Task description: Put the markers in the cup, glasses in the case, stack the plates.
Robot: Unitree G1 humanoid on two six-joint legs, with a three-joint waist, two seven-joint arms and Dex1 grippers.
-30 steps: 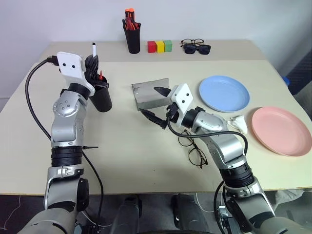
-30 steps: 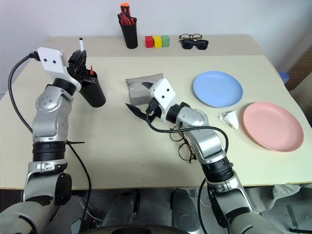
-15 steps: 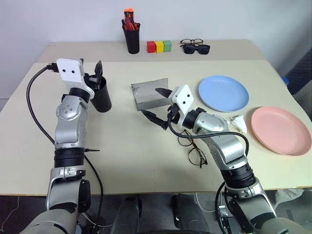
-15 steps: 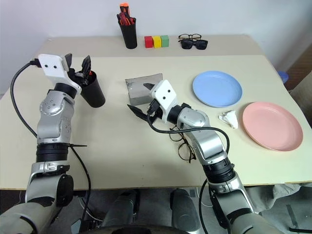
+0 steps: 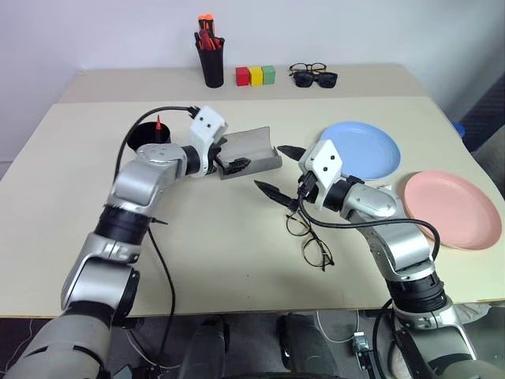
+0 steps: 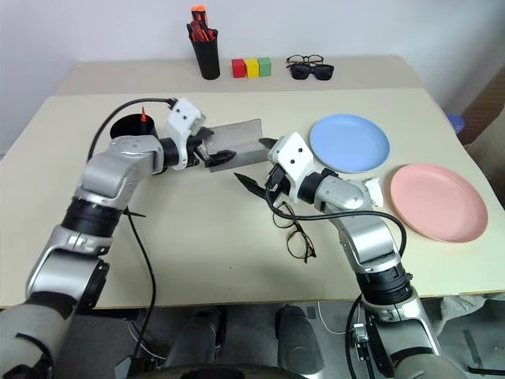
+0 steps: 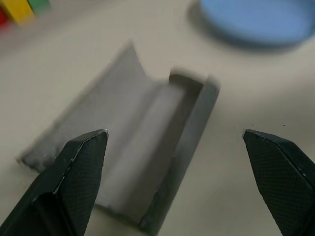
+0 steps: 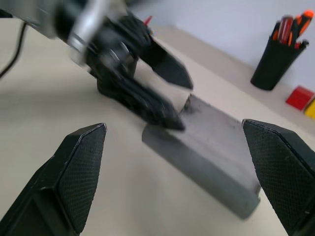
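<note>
The black cup (image 5: 142,136) stands at the left with a red marker (image 5: 158,123) tip poking out of it. My left gripper (image 5: 231,155) is open at the near left end of the grey case (image 5: 256,148), which lies open with its silvery lining up; the left wrist view shows the case (image 7: 147,162) between the fingers. My right gripper (image 5: 276,168) is open and empty, hovering in front of the case. Below it, the wire-rimmed glasses (image 5: 309,238) lie on the table. Blue plate (image 5: 367,150) and pink plate (image 5: 454,212) sit apart at the right.
At the back edge stand a black pen pot (image 5: 211,65) with orange-red pens, coloured blocks (image 5: 253,76), and two other pairs of glasses (image 5: 316,76). A small white crumpled object (image 6: 371,189) lies between the plates.
My left gripper opened over the cup, the white marker left it, and the arm swung right and down to the case. The right gripper drifted slightly right and stayed open.
</note>
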